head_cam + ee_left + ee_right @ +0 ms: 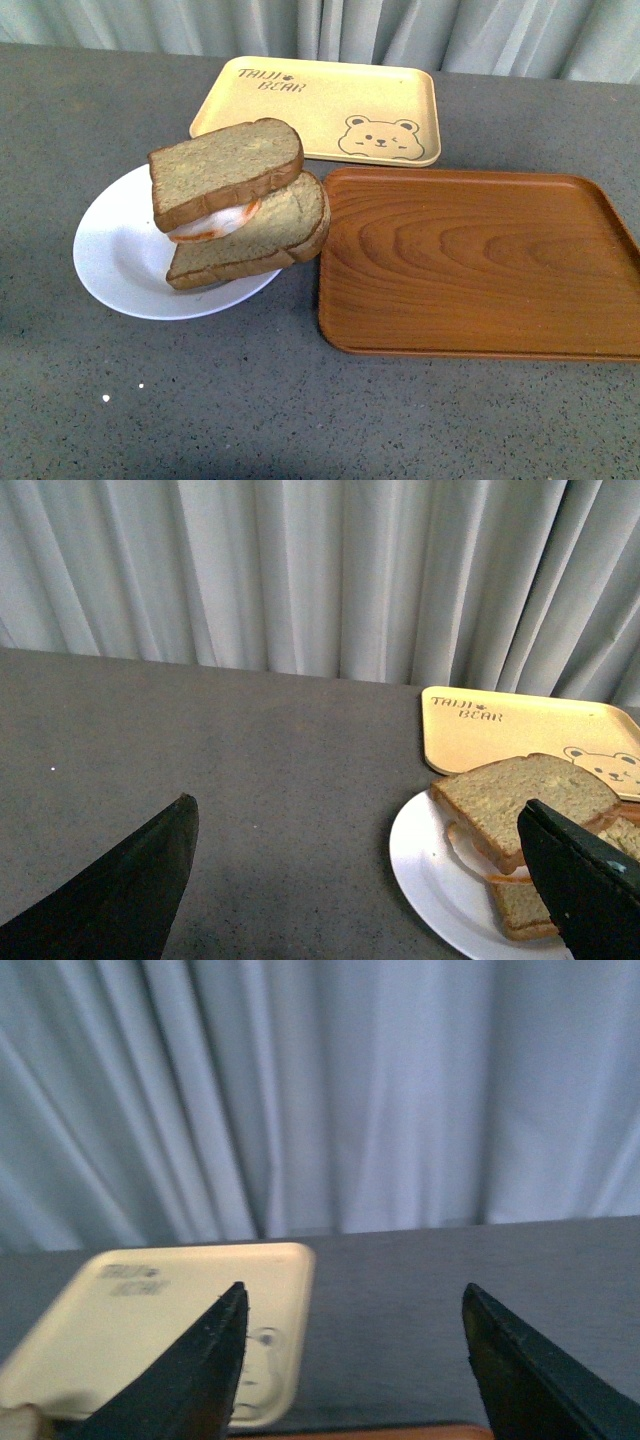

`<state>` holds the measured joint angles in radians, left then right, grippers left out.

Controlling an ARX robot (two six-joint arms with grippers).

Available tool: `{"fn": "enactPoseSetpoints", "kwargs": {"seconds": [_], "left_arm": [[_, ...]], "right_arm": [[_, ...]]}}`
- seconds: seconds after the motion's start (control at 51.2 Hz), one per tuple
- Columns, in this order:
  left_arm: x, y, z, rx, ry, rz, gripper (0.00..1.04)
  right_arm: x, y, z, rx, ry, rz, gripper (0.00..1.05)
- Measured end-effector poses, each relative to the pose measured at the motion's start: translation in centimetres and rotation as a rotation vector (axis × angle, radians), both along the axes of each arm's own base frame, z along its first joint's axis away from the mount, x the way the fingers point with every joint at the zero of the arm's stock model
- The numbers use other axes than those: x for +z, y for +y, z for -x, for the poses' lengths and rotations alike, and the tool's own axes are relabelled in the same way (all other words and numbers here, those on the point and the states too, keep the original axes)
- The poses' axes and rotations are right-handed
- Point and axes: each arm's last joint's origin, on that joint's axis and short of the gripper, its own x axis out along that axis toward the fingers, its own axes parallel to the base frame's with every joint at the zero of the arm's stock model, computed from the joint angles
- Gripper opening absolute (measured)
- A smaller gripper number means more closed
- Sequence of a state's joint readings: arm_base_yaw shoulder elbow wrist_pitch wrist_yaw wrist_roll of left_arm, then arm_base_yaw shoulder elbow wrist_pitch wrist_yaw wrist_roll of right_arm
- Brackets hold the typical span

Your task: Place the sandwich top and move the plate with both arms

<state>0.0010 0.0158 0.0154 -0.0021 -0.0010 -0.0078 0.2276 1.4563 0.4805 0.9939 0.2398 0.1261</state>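
Clearly, left claw (358, 810) and right claw (353, 1287) gape wide, empty, touching nothing.

The light is soft and even. The front view is sharp; the plate (110, 255) throws a weak shadow on the table (300, 420). The right wrist view is blurred and bluish.

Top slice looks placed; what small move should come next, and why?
Probably bring the open left gripper and right gripper to the plate rim: the sandwich top already sits on the filling, and neither gripper holds anything.
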Motion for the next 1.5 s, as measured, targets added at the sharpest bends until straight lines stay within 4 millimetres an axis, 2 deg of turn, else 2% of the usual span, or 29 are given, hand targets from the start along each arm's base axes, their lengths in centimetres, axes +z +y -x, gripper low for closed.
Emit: {"fn": "enactPoseSetpoints", "kwargs": {"seconds": [0.039, 0.137, 0.312, 0.351, 0.605, 0.761, 0.859, 1.502], "left_arm": [[0.0, 0.0, 0.0, 0.0, 0.0, 0.0, 0.96], [0.0, 0.0, 0.0, -0.003, 0.0, 0.0, 0.96], [0.0, 0.0, 0.0, 0.0, 0.0, 0.0, 0.96], [0.0, 0.0, 0.0, 0.0, 0.0, 0.0, 0.96], [0.0, 0.0, 0.0, -0.001, 0.0, 0.0, 0.96], [0.0, 0.0, 0.0, -0.001, 0.0, 0.0, 0.96], [0.0, 0.0, 0.0, -0.001, 0.0, 0.0, 0.96], [0.0, 0.0, 0.0, -0.001, 0.0, 0.0, 0.96]], "right_arm": [[-0.2, -0.6, 0.8, -0.005, 0.002, 0.032, 0.53], [-1.5, -1.7, 3.2, 0.016, 0.03, 0.096, 0.31], [-1.9, -2.7, 5.4, 0.023, 0.027, 0.113, 0.05], [-1.9, -2.8, 5.8, 0.025, 0.025, 0.121, 0.02], [-2.6, -4.0, 8.4, 0.013, 0.035, 0.125, 0.02], [-3.8, -4.9, 10.0, 0.04, 0.04, 0.125, 0.02], [-3.6, -5.4, 10.8, 0.01, 0.034, 0.125, 0.02], [-2.6, -5.4, 13.7, 0.012, 0.003, 0.125, 0.02]]}}
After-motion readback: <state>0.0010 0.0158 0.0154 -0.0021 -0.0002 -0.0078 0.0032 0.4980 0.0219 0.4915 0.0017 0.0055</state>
